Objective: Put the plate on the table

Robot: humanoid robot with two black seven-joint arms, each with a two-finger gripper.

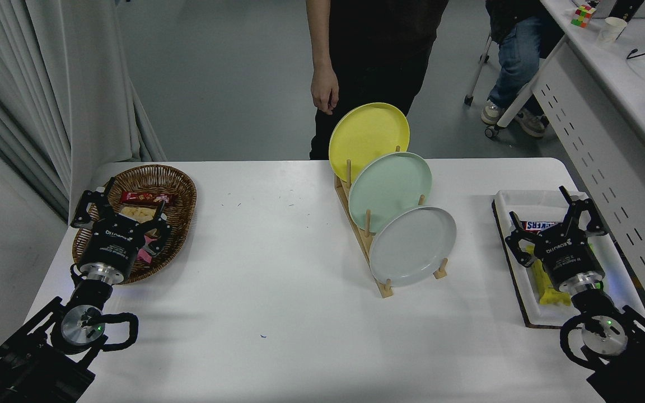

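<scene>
The pale grey plate (414,245) is leaning upright in the wooden rack (365,235) mid-tabletop (277,268), awaiting pickup, while the right claw (553,221) is hovering spread over the right-edge tray (574,302), and the left claw (124,207), also spread, is sitting parked over the left-edge basket (180,193).

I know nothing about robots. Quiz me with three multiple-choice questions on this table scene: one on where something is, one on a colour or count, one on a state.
1. Where is the pale grey plate?
A. flat on the table
B. in the nearest slot of the wooden rack
C. in the wicker basket

2. How many plates stand in the rack?
A. two
B. three
C. four

3. What is the right gripper doing?
A. open, holding nothing, above the white tray
B. shut on the grey plate
C. shut on the yellow plate

Answers:
1. B, the grey plate stands on edge at the rack's near end, not yet on the table.
2. B, the yellow plate, the mint-green plate and the grey one.
3. A, its fingers are spread with nothing between them, well apart from the plates.
</scene>
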